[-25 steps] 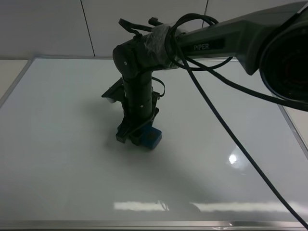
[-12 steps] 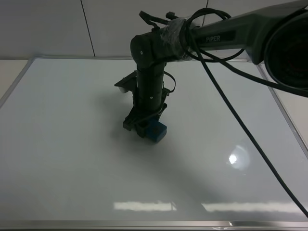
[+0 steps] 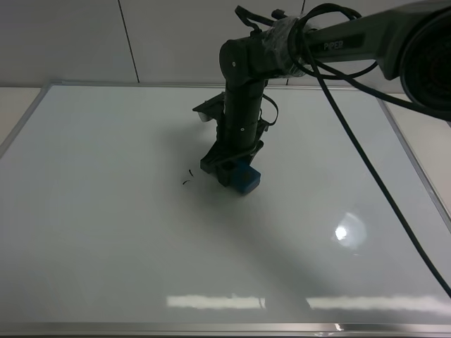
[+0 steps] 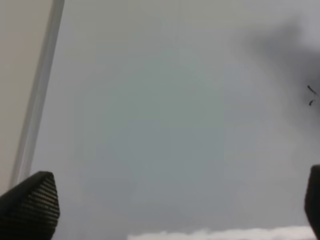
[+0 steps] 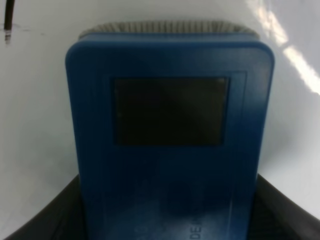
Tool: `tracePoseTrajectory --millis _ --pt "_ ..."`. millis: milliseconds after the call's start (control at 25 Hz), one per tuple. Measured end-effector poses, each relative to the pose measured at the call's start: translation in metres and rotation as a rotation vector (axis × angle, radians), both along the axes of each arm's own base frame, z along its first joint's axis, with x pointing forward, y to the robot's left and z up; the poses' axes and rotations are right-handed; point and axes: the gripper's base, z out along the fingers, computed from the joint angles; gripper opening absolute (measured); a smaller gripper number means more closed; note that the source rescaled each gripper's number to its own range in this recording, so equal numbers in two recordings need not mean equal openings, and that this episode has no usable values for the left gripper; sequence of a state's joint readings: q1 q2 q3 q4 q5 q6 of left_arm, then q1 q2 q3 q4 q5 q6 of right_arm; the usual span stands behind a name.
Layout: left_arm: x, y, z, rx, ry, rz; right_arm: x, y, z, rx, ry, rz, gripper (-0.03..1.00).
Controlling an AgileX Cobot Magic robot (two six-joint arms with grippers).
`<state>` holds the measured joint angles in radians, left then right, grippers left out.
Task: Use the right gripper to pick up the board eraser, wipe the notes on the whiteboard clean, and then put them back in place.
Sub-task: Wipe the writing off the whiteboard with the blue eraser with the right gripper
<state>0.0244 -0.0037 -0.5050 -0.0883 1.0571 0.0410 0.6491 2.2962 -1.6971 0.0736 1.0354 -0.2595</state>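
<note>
My right gripper [image 3: 230, 170] reaches across to the middle of the whiteboard [image 3: 106, 218] and is shut on the blue board eraser [image 3: 246, 179], which presses down on the board. In the right wrist view the eraser [image 5: 170, 135] fills the frame, with a dark patch on its top and a black finger on either side. Two small black strokes of the notes [image 3: 188, 177] lie just left of the eraser and apart from it. They also show as the notes [image 4: 310, 95] at the edge of the left wrist view. There my left gripper [image 4: 172, 210] hangs open above the bare board.
The board's silver frame [image 3: 416, 169] runs along the right side, and the frame [image 4: 39, 95] also shows in the left wrist view. Black cables [image 3: 366, 162] trail from the right arm over the board's right half. A bright light glare [image 3: 342, 232] sits at lower right.
The right arm has slid the eraser rightward and toward the far edge. That uncovered two small black strokes to its left.
</note>
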Motion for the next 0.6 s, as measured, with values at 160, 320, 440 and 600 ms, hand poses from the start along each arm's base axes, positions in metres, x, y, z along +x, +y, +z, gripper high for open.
tracePoseTrajectory --millis 160,320,440,600 --pt "0.000 0.000 0.000 0.000 0.000 0.000 0.004 0.007 0.002 -0.024 0.007 -0.014 0.04" --pt "0.000 0.000 0.000 0.000 0.000 0.000 0.009 0.029 0.002 -0.067 -0.018 0.028 0.04" --pt "0.000 0.000 0.000 0.000 0.000 0.000 0.004 0.053 -0.002 -0.083 -0.032 0.083 0.04" --pt "0.000 0.000 0.000 0.000 0.000 0.000 -0.013 0.086 -0.006 -0.064 -0.051 0.152 0.04"
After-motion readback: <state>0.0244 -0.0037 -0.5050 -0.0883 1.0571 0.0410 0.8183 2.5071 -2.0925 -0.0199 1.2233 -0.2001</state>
